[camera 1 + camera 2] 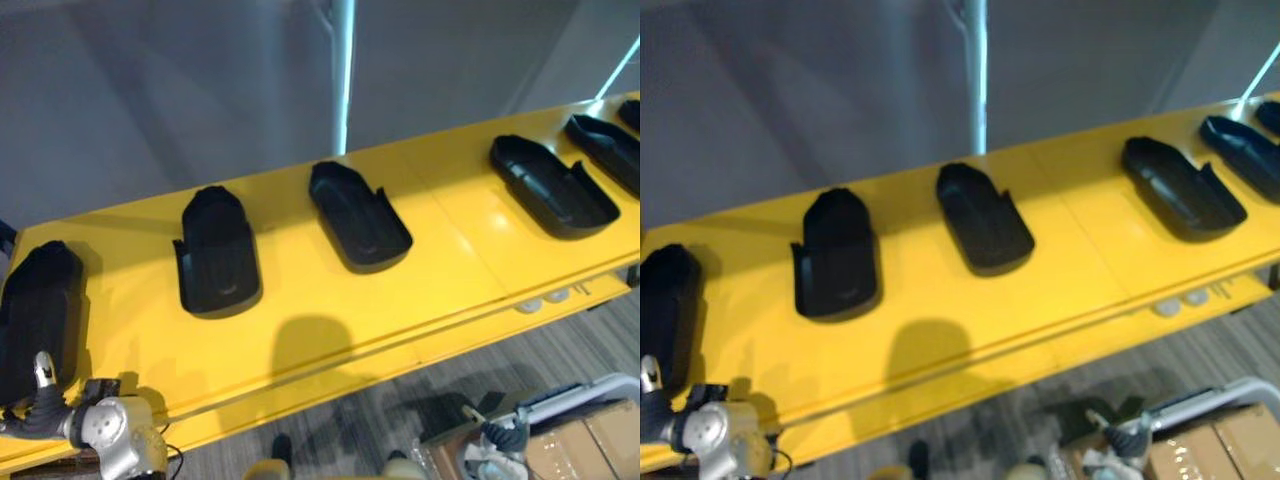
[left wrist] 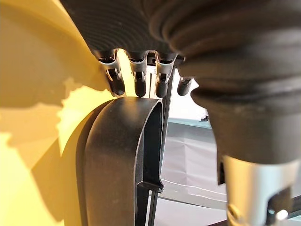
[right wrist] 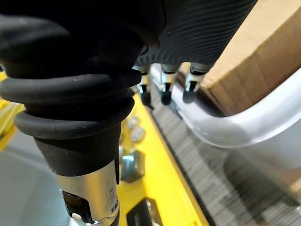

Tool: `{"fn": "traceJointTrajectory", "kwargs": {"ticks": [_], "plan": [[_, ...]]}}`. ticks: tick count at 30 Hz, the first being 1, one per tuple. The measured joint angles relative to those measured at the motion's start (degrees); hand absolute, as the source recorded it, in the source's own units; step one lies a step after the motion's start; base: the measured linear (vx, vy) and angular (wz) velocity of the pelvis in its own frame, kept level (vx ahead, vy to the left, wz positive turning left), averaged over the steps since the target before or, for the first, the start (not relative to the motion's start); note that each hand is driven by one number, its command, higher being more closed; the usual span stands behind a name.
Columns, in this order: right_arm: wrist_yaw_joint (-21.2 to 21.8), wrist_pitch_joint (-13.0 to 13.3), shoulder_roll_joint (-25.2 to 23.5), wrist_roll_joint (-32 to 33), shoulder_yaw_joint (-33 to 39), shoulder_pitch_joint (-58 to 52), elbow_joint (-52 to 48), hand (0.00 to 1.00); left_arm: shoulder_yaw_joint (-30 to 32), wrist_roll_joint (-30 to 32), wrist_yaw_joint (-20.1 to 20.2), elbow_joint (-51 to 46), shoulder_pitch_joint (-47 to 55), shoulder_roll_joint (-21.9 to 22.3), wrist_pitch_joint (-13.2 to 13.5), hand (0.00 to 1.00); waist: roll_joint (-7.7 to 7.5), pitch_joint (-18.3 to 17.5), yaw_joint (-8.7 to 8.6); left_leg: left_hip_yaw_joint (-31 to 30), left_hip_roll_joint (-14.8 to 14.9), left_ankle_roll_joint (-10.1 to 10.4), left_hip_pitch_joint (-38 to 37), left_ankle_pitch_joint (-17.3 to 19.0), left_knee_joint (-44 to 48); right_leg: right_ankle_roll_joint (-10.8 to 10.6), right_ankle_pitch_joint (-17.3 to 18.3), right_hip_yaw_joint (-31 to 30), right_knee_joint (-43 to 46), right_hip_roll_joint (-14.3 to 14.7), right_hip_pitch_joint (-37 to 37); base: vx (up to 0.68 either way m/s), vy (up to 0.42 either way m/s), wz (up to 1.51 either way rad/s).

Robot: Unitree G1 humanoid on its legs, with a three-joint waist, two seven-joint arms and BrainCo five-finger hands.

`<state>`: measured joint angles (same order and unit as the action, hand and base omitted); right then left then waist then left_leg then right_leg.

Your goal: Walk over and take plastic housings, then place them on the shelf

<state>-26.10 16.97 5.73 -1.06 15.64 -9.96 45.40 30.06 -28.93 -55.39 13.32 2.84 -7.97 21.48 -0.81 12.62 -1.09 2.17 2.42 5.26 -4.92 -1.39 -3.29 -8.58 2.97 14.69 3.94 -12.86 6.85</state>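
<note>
Several black plastic housings lie in a row on the yellow shelf top. The leftmost housing lies at the shelf's left end. My left hand sits at its near end, by the front edge. In the left wrist view its fingers reach out fairly straight, tips just over the rounded rim of that housing, not curled round it. Further right lie a second housing, a third and a fourth. My right hand hangs low with relaxed fingers, holding nothing.
A white tubular cart frame with a cardboard box stands on the striped grey floor at the lower right, close to my right hand. A grey wall rises behind the shelf. More housings lie at the far right end.
</note>
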Motion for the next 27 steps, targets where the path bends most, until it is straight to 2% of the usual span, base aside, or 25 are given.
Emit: {"fn": "traceJointTrajectory", "kwargs": {"ticks": [3,11,27], "plan": [[0.0,0.0,0.3,-0.1,0.0,0.2,-0.2,0.0,0.1,0.0,-0.1,0.2,-0.8,-0.5,-0.3,0.0,0.05,1.1,0.02,0.2,0.0,0.0,0.2,0.0,0.2,0.3,0.3,-0.5,0.8,-0.1,-0.8,-0.05,0.007,-0.06],[0.1,0.0,0.8,-0.2,-0.1,0.2,-0.4,0.0,0.5,0.1,-0.7,2.4,-3.6,-1.9,-0.5,0.0,0.08,1.3,-0.25,0.2,0.0,0.0,1.1,0.2,1.2,0.1,0.2,-0.6,1.0,-0.1,-1.4,-0.01,0.002,-0.01],[1.1,-0.6,1.6,-0.3,-1.3,1.1,-2.3,0.0,1.2,-0.4,-0.4,9.4,-9.8,-9.4,-2.9,0.0,0.44,4.1,-1.17,1.3,0.5,0.1,3.0,1.6,4.0,0.0,0.0,-2.0,1.7,0.1,-3.0,0.0,0.005,-0.04]]}}
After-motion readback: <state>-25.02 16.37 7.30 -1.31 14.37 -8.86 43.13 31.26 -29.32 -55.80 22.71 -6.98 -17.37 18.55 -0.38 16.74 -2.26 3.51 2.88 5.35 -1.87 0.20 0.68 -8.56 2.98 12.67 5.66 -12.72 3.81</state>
